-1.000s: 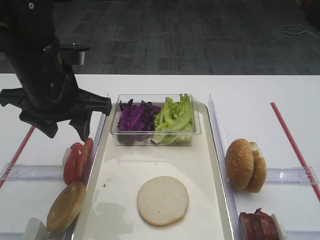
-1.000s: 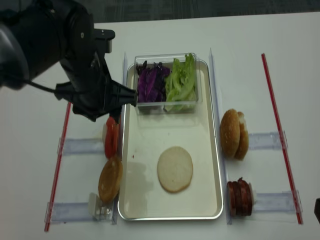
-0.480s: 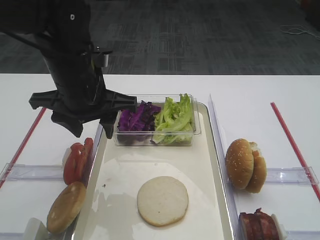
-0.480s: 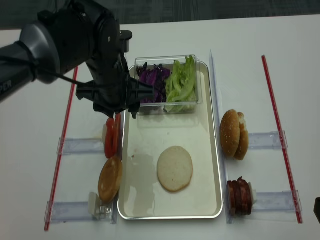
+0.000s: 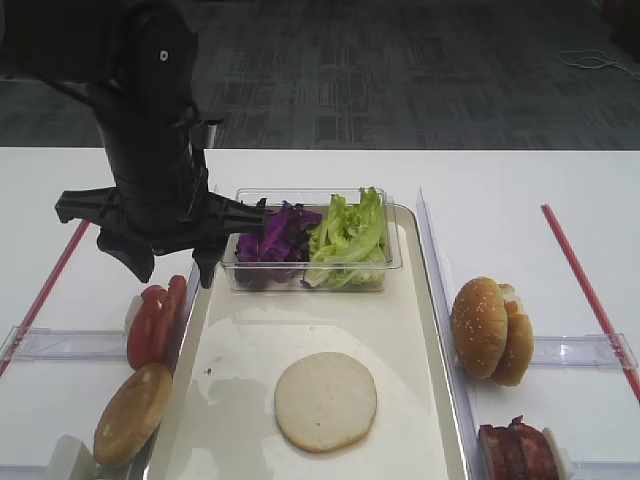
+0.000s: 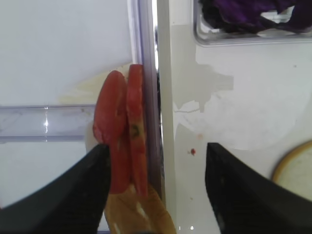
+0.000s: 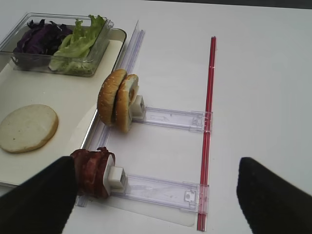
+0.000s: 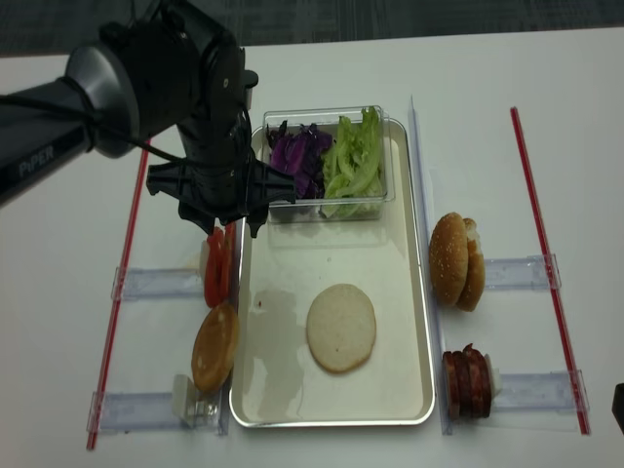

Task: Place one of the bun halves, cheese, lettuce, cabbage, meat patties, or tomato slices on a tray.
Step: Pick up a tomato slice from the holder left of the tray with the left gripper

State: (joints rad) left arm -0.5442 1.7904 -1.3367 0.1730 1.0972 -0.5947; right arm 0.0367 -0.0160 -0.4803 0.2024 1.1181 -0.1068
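On the silvery tray, a flat pale bun disc; ruffled lettuce behind.

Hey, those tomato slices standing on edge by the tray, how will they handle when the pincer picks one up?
The tomato slices look thin, so probably bendy. Their glossy faces suggest slipperiness. They stand pressed together on edge, so taking one may tip the other.

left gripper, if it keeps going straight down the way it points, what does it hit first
Most likely the tomato slices: the left gripper hangs open, pointing down, with the upright slices just inside its left finger. The tray rim runs between the fingers too, so depth decides which comes first.
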